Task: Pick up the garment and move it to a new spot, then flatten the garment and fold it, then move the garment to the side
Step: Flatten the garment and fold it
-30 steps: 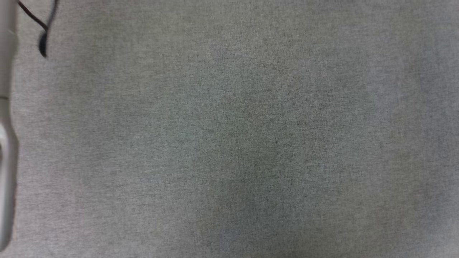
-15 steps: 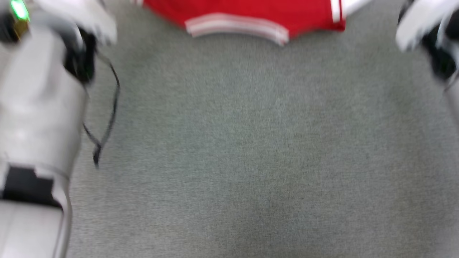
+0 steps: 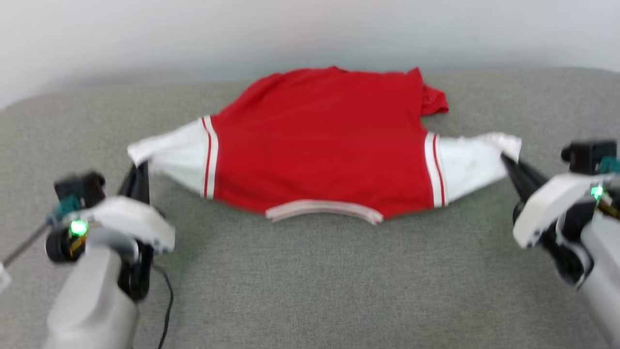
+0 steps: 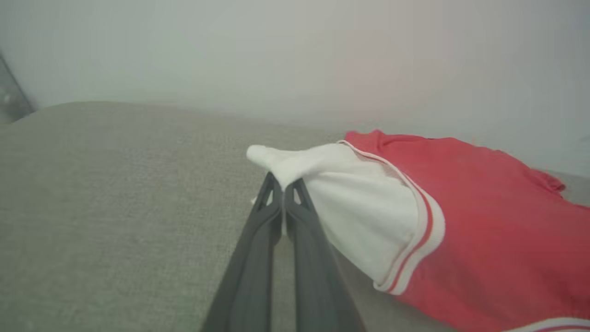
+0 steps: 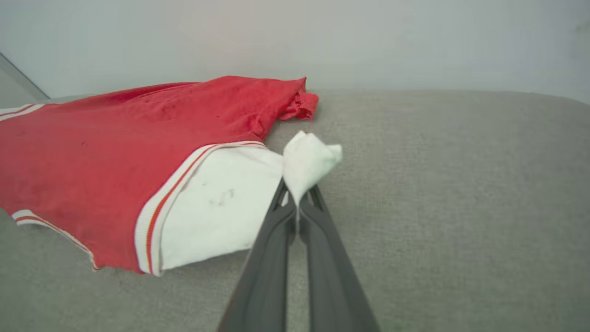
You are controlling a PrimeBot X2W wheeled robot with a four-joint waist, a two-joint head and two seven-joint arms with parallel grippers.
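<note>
head view: garment [image 3: 319,145] lies on grey surface [image 3: 310,281]; left gripper [image 3: 139,169], right gripper [image 3: 507,162] each clamped on white sleeve.

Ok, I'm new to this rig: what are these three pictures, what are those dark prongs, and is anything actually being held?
The wide picture comes from a camera on the robot's head, looking down over a grey cloth surface. The other two come from cameras on its wrists, each looking along that arm's own pair of long dark fingers. Those prongs are the grippers.

On the surface is the garment, a red T-shirt with white sleeves and striped trim. It is spread sideways with its far right corner bunched. The left gripper is shut on the tip of the left sleeve. The right gripper is shut on the tip of the right sleeve. So yes, the shirt is held by both arms at once.
</note>
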